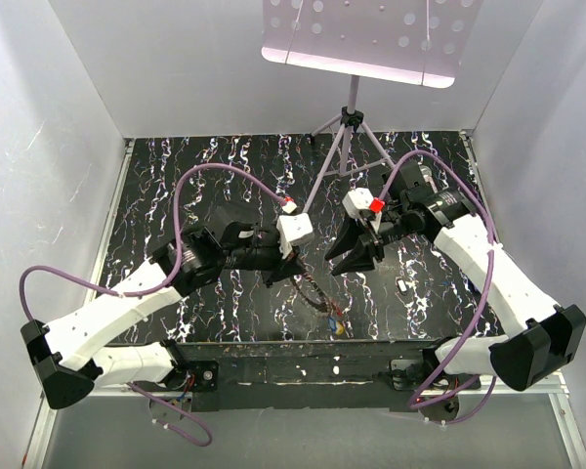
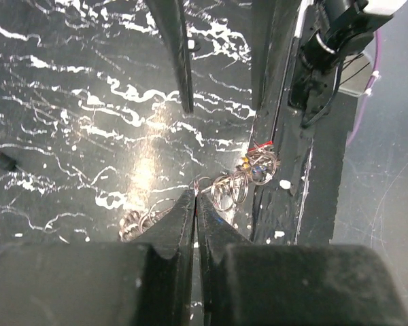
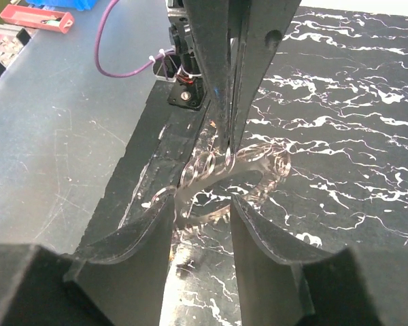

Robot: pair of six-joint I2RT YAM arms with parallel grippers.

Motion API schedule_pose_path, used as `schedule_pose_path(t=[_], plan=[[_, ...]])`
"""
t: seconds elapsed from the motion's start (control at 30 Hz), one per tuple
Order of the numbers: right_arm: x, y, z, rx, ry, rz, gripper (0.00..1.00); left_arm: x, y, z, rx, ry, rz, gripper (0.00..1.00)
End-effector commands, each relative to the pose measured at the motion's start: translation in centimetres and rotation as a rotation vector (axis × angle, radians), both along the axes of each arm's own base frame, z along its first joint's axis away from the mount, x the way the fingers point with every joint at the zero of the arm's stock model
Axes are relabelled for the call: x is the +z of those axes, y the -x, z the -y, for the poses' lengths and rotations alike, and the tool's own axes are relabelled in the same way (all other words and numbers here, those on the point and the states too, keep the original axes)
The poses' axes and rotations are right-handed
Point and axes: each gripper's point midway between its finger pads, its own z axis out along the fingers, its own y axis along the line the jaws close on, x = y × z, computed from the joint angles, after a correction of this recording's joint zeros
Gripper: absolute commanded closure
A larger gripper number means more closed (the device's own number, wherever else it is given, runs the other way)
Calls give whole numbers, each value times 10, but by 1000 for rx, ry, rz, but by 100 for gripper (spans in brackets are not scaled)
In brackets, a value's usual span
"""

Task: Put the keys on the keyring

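fig.: keyring (image 3: 248,163), a coiled wire strand, ran from the l gripper's tips down toward the near edge of the black marbled table (image 1: 176,176). keys (image 2: 258,165) w/ red, yellow & blue bits sat bunched at its far end, by that edge. i saw the l gripper (image 2: 195,197) closed tight, pinching the coil. r gripper (image 3: 202,202) faced it from the opp. side, jaws apart, coil just beyond its tips, nothing clamped.
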Motion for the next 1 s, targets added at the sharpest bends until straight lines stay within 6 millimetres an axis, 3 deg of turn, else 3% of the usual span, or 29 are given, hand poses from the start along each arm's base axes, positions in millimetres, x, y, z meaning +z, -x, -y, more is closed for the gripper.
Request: schedule_pose_path(t=[0.0, 0.23, 0.77, 0.97], plan=[[8, 3, -8, 18, -14, -18, 54, 33, 4, 18, -63, 151, 60, 100], [10, 11, -13, 46, -5, -39, 55, 33, 5, 25, -88, 167, 61, 100], [3, 4, -19, 19, 34, -55, 62, 36, 5, 28, -80, 200, 49, 100], [25, 10, -9, 33, 10, -20, 61, 27, 7, 24, -68, 189, 38, 100]])
